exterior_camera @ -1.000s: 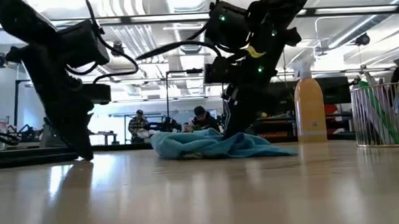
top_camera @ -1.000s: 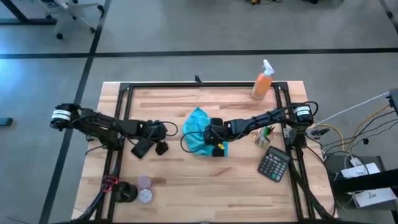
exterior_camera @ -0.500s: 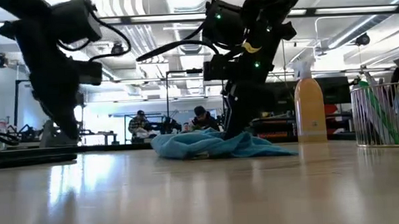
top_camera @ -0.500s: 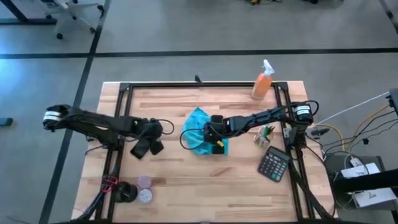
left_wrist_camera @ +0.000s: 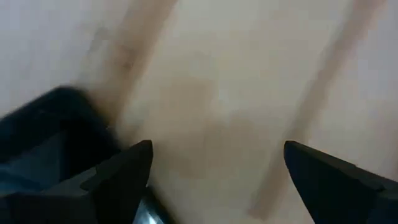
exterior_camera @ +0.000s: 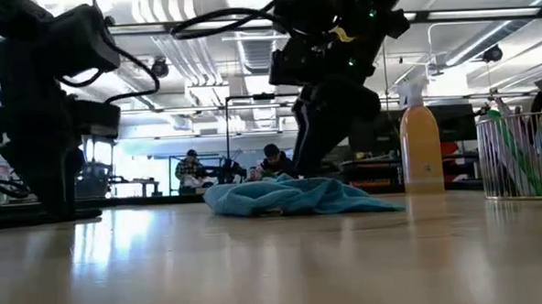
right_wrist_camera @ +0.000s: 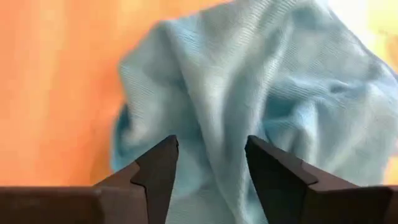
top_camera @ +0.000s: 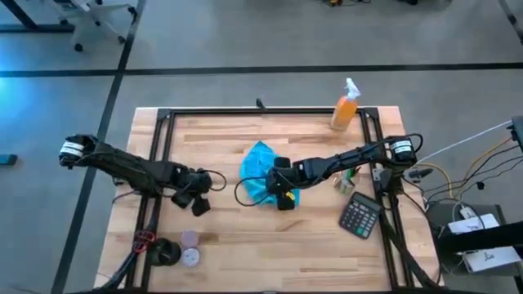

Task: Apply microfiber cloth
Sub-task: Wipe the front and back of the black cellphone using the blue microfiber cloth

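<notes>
The turquoise microfiber cloth (top_camera: 257, 162) lies crumpled on the wooden table near its middle, and shows as a low heap (exterior_camera: 291, 197) in the low view. My right gripper (top_camera: 282, 196) hangs open just over the cloth's near part. In the right wrist view its two fingers (right_wrist_camera: 210, 146) stand apart, with wrinkled cloth (right_wrist_camera: 261, 81) between and beyond them. My left gripper (top_camera: 196, 202) is open over bare wood to the left of the cloth. Its wrist view shows the spread fingers (left_wrist_camera: 214, 155) and a dark flat thing (left_wrist_camera: 43, 137) beside one of them. My right gripper points down at the cloth's near part (right_wrist_camera: 205, 93) with its fingers apart. I cannot tell whether the fingertips touch the fabric. The cloth lies slack on the table.
An orange spray bottle (top_camera: 345, 106) stands at the far right. A mesh pen cup (top_camera: 345, 178) and a calculator (top_camera: 359, 215) are on the right. Round lids (top_camera: 189, 245) lie near the front left. Black frame rails (top_camera: 159, 155) run along the table's sides.
My left gripper has moved toward the table's near edge and slightly left, away from the cloth. My right gripper has shifted a little toward the near edge and risen slightly over the cloth. The cloth has stayed where it was.
</notes>
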Robot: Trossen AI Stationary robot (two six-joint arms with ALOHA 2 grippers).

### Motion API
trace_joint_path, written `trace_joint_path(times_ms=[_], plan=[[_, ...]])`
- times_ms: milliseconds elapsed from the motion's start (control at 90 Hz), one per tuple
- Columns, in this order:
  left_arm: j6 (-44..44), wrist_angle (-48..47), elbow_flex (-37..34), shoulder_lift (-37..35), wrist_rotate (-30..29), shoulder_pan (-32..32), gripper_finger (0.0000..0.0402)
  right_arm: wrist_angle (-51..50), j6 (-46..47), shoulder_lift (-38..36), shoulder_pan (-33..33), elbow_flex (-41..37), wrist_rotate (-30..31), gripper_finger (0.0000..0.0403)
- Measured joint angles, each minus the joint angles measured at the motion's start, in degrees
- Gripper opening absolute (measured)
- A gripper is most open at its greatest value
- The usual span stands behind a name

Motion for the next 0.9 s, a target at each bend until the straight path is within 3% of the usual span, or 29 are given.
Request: trace_joint_path(times_ms=[467, 722, 900], plan=[[-0.97, -5.17, -0.13, -3.20, -13.09, 0.35, 0.0348, 1.53, -5.22, -1.71, -0.20, 0.00, -0.16, 0.0100], [8.15, 3.59, 0.04, -11.04, -13.27, 0.35, 0.0347, 2.57, -12.57, -4.68, -1.37, -0.27, -0.40, 0.0012], [12.69, 8.41, 0.04, -15.78, -13.36, 0.35, 0.0343, 3.41, -13.10, -5.81, -5.24, -1.54, -4.55, 0.0008]])
